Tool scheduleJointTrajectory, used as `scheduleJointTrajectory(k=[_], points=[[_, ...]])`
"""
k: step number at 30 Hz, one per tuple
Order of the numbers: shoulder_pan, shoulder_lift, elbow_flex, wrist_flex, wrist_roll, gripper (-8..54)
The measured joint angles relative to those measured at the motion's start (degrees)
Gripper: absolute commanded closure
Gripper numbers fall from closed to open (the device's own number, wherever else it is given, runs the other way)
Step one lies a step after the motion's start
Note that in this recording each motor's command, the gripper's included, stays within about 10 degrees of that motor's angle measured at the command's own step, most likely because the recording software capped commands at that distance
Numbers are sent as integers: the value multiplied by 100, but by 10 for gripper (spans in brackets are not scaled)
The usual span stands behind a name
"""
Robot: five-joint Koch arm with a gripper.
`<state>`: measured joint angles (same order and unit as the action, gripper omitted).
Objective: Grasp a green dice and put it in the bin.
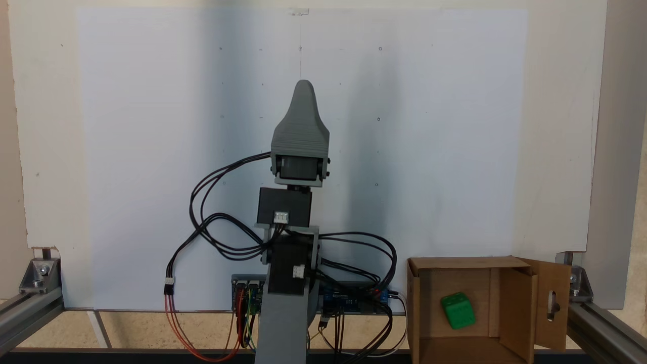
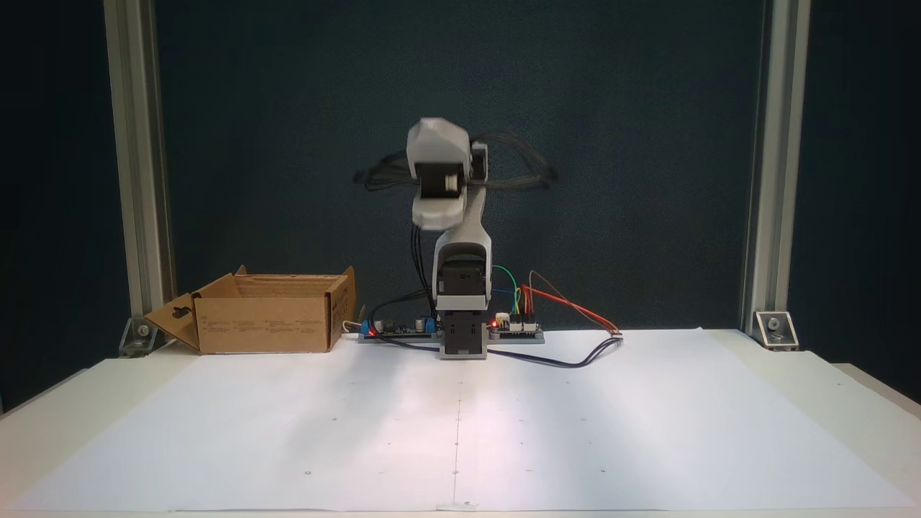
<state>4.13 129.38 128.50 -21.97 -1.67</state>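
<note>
A white paper sheet [image 2: 460, 417] covers the table, with aluminium posts at the sides and a dark wall behind in a fixed view. The green dice [image 1: 458, 311] already lies on the floor of the bin [image 1: 419, 303], at the lower right of a fixed view, tilted on the cardboard and apart from the walls. In the other view the bin [image 2: 266, 324] sits at the left middle, 1 flap with a slot cut-out hanging open toward the frame's left edge.

The drop looks done, so the step in hand is probably the retreat: the arm should fold in over its own base, well clear of the bin's rim and flaps, so nothing nudges the box or snags the loose cables [image 1: 217, 222].

The gripper [image 1: 302, 88] stands high at frame centre, but its 2 jaws line up 1 behind the other, and in the other view it is blurred, so I cannot tell whether it is spread or closed. From the low view the box walls hide the dice.
</note>
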Motion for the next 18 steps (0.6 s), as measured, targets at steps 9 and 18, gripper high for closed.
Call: scheduleJointTrajectory(k=[9, 18], points=[[0, 0, 1301, -2039, 0, 17], [-18, 0, 2909, -4140, 0, 23]])
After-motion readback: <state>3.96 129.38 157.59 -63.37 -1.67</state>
